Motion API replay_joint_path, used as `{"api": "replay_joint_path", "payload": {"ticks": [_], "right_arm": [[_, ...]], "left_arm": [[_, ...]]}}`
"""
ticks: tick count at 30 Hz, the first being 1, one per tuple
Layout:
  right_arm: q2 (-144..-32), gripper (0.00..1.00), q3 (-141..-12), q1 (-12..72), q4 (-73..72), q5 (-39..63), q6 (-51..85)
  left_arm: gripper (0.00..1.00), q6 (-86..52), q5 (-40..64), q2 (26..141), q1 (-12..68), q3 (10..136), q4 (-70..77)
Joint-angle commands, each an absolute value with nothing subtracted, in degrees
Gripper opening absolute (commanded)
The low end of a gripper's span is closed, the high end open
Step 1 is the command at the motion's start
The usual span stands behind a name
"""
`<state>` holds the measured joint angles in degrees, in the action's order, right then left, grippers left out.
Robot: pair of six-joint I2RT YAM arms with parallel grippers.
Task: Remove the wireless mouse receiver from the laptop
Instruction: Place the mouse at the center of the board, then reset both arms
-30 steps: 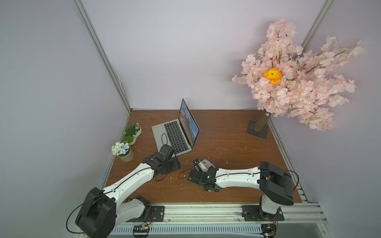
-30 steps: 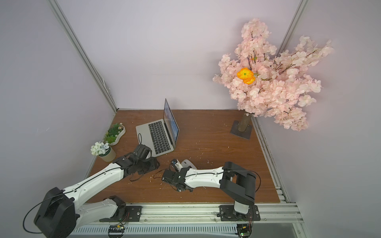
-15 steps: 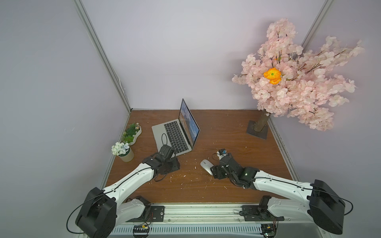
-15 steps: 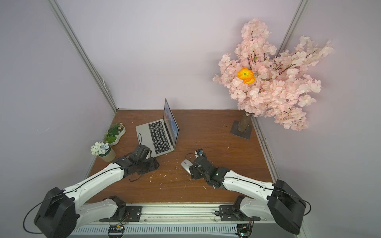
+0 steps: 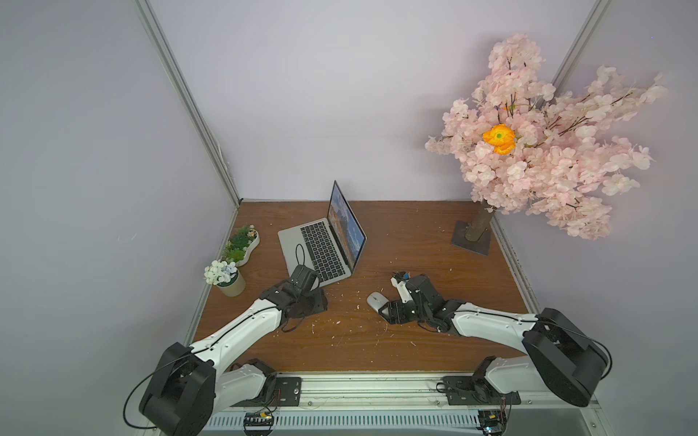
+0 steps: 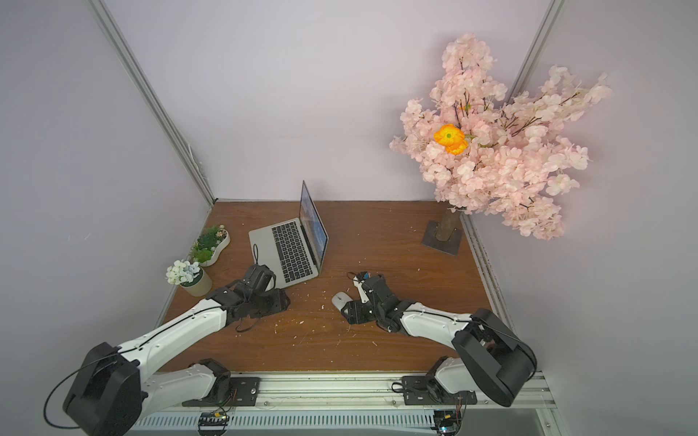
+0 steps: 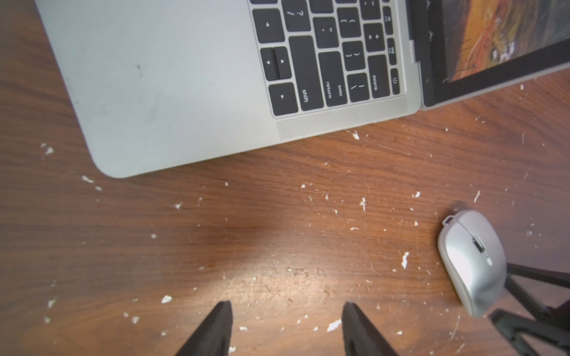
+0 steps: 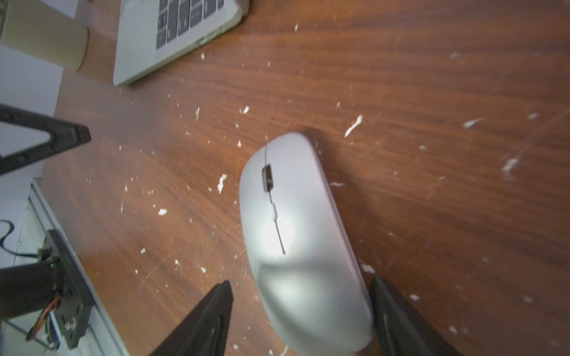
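The open silver-grey laptop (image 5: 298, 245) (image 6: 266, 241) stands at the back left of the brown table, its screen lit. The wireless mouse receiver is not visible in any view. My left gripper (image 5: 321, 300) (image 6: 283, 300) (image 7: 287, 308) hovers open over bare table just in front of the laptop's (image 7: 172, 77) near edge. My right gripper (image 5: 385, 307) (image 6: 351, 311) (image 8: 300, 285) is open around the rear end of a silver-white mouse (image 5: 377, 301) (image 8: 293, 222). One finger (image 8: 222, 302) stands clear of the mouse and the other is close against it.
A white-flower pot (image 5: 226, 277) and a green planter (image 5: 241, 245) stand by the left wall. A pink blossom tree (image 5: 528, 151) rises from a base plate (image 5: 472, 238) at the back right. White flecks litter the table (image 5: 340, 339). The mouse (image 7: 472, 259) lies right of my left gripper.
The right arm has swung its elbow out to the right and now reaches the mouse from the right side. The mouse, the laptop and the left arm have stayed put.
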<state>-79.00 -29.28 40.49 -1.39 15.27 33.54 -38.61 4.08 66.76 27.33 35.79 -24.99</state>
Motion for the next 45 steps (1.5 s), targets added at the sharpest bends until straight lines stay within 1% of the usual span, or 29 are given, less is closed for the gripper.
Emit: {"api": "replay_joint_path", "payload": {"ticks": [1, 5, 10, 13, 16, 17, 19, 21, 22, 24, 28, 30, 32, 34, 35, 37, 38, 40, 41, 42, 44, 45], "right_arm": [[-79.55, 0.7, -29.88, 40.55, -3.17, 22.59, 32.29], [-76.76, 0.69, -29.81, 41.44, -1.75, 25.22, 29.96], [-72.53, 0.75, -31.02, 41.32, 2.58, 18.77, 26.39], [-68.67, 0.77, -33.62, 40.64, 2.63, 12.52, 25.22], [-63.32, 0.79, -37.58, 40.19, 0.17, -0.11, 22.74], [-61.98, 0.82, -37.83, 39.96, -1.31, -5.64, 21.66], [-59.3, 0.87, -36.7, 39.13, -5.28, -16.42, 17.85], [-57.17, 0.93, -33.51, 37.4, -9.47, -26.62, 16.02], [-56.53, 0.93, -32.16, 35.32, -11.06, -28.49, 16.11], [-55.81, 0.92, -29.89, 30.52, -13.41, -28.22, 14.74], [-55.62, 0.92, -22.39, 25.57, -21.42, -34.3, 7.09], [-56.02, 0.92, -17.83, 23.75, -28.85, -34.87, 3.28], [-57.88, 0.91, -11.32, 20.81, -43.05, -31.45, 0.39], [-63.06, 0.91, -7.58, 17.39, -55.08, -28.3, 1.49], [-66.75, 0.9, -7.25, 16.28, -59.0, -27.85, 1.49], [-73.78, 0.91, -7.57, 15.29, -67.72, -27.24, 0.01], [-76.21, 0.91, -8.96, 14.82, -69.16, -26.06, -1.56], [-79.37, 0.91, -14.12, 13.83, -62.85, -24.0, -3.59], [-80.62, 0.9, -15.38, 13.34, -62.46, -22.71, -5.34], [-82.03, 0.9, -14.82, 12.67, -65.69, -21.37, -6.52], [-85.43, 0.91, -10.18, 8.12, -77.32, -18.13, -2.08], [-87.03, 0.92, -8.07, 5.78, -81.57, -15.98, -0.23]], "left_arm": [[0.6, -37.59, 3.63, 66.89, 26.52, 35.52, -24.0], [0.6, -37.6, 2.91, 66.63, 26.46, 35.29, -23.43], [0.6, -36.09, 1.47, 66.38, 25.89, 36.01, -21.55], [0.61, -32.6, -1.01, 64.78, 25.19, 38.56, -20.51], [0.63, -29.22, -6.89, 61.67, 23.03, 41.01, -18.34], [0.65, -28.5, -8.95, 60.6, 21.94, 40.7, -16.39], [0.66, -27.73, -12.88, 58.8, 19.55, 37.11, -9.41], [0.66, -26.93, -13.69, 58.01, 16.12, 32.5, 0.51], [0.67, -25.17, -14.71, 57.81, 15.17, 30.58, 5.99], [0.69, -19.92, -18.38, 57.7, 14.71, 26.77, 15.08], [0.79, -8.73, -23.85, 61.88, 13.1, 20.76, 29.6], [0.8, -8.58, -20.9, 65.35, 9.08, 18.02, 36.49], [0.8, -9.31, -17.26, 69.88, 4.71, 15.28, 44.34], [0.81, -10.18, -13.2, 74.76, 0.86, 13.83, 52.63], [0.81, -9.57, -11.56, 76.53, -0.43, 14.95, 54.06], [0.82, -5.85, -8.8, 80.56, -1.0, 16.15, 58.78], [0.81, -5.6, -7.48, 83.12, -1.43, 17.88, 59.19], [0.78, -2.78, -1.27, 86.48, -1.67, 19.18, 59.14], [0.78, -2.2, -0.24, 85.99, -1.41, 18.09, 59.5], [0.8, -2.4, -1.78, 85.74, -0.89, 16.16, 62.57], [0.89, -2.68, -5.51, 86.89, 0.23, 11.36, 72.15], [0.91, -2.95, -6.36, 88.02, 0.34, 11.11, 75.34]]}}
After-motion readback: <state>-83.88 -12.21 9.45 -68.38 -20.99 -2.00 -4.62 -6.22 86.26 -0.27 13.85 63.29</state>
